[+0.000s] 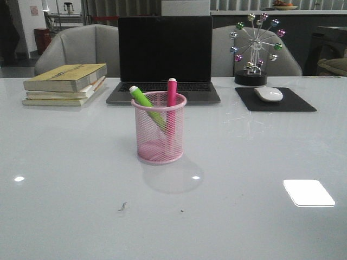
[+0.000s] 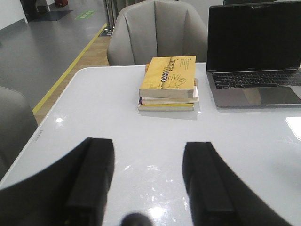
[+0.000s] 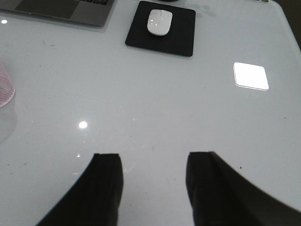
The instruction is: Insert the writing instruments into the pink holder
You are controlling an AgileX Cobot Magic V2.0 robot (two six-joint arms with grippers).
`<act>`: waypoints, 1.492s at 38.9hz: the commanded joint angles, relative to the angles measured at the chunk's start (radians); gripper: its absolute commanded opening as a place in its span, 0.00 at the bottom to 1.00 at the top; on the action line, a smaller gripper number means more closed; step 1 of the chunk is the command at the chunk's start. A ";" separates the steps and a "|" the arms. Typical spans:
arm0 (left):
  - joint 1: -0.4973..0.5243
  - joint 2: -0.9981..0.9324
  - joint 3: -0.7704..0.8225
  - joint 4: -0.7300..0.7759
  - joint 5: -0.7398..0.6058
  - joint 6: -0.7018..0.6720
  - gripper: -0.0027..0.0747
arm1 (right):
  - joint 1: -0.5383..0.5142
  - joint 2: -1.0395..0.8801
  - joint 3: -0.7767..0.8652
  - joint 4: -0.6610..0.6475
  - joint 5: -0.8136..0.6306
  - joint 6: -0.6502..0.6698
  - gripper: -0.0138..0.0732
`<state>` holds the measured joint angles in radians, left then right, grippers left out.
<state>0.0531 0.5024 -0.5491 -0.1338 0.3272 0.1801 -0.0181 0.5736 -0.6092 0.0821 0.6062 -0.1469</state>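
Two chunky markers, a lime green marker (image 1: pixel 146 105) and a hot pink marker (image 1: pixel 171 103), stand inside the round pink wire-mesh holder (image 1: pixel 159 129) on the glossy white worktop (image 1: pixel 65 162), the green one leaning, the pink one nearly upright. The left gripper (image 2: pixel 148 186) hangs spread and empty, a stack of yellow-covered books (image 2: pixel 169 84) well ahead of it. The right gripper (image 3: pixel 153 188) is likewise spread and empty; the holder's edge (image 3: pixel 4 87) lies off to one side, a white mouse (image 3: pixel 160 22) on its black pad (image 3: pixel 181 40) far ahead.
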 commanded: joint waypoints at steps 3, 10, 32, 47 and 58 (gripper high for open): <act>0.000 0.003 -0.029 -0.002 -0.080 0.000 0.55 | -0.007 -0.003 -0.028 -0.002 -0.077 -0.003 0.66; 0.000 0.003 -0.029 -0.002 -0.080 0.000 0.55 | -0.007 -0.003 -0.028 -0.001 -0.076 -0.003 0.63; 0.000 0.003 -0.029 -0.002 -0.080 0.000 0.55 | 0.029 -0.107 -0.027 0.023 -0.070 -0.003 0.23; 0.000 0.003 -0.029 -0.002 -0.080 0.000 0.55 | 0.034 -0.295 0.148 0.064 -0.248 -0.003 0.23; 0.000 0.003 -0.029 -0.002 -0.080 0.000 0.55 | 0.034 -0.432 0.440 0.124 -0.580 -0.003 0.23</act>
<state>0.0531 0.5024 -0.5491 -0.1338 0.3272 0.1805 0.0168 0.1613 -0.1987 0.1952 0.2059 -0.1469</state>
